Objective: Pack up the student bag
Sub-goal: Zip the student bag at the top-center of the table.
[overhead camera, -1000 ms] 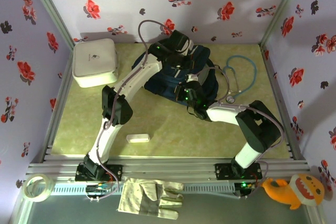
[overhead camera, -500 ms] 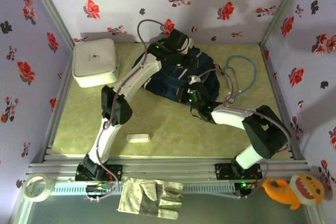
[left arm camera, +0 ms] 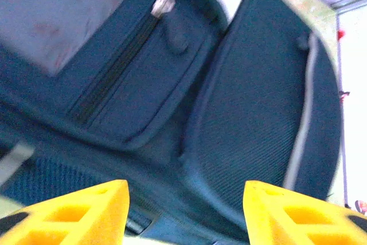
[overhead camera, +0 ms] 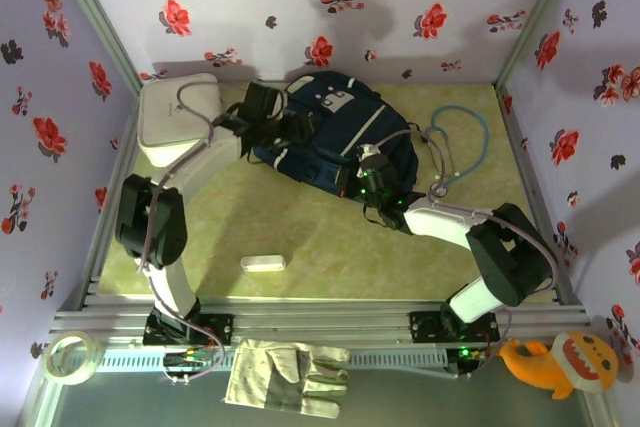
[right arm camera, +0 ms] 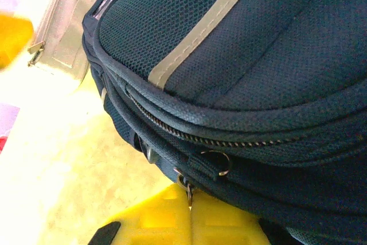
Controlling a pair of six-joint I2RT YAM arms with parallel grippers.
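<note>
The student bag (overhead camera: 340,132) lies at the far middle of the green surface (overhead camera: 300,237), between a white rounded box (overhead camera: 180,119) on its left and a stethoscope (overhead camera: 462,152) on its right. The left tool (left arm camera: 183,213) hangs close over the bag's left end, its yellow fingers spread and holding nothing. The right tool (right arm camera: 187,205), pressed together, pinches a metal zipper pull (right arm camera: 184,183) at the bag's near edge.
</note>
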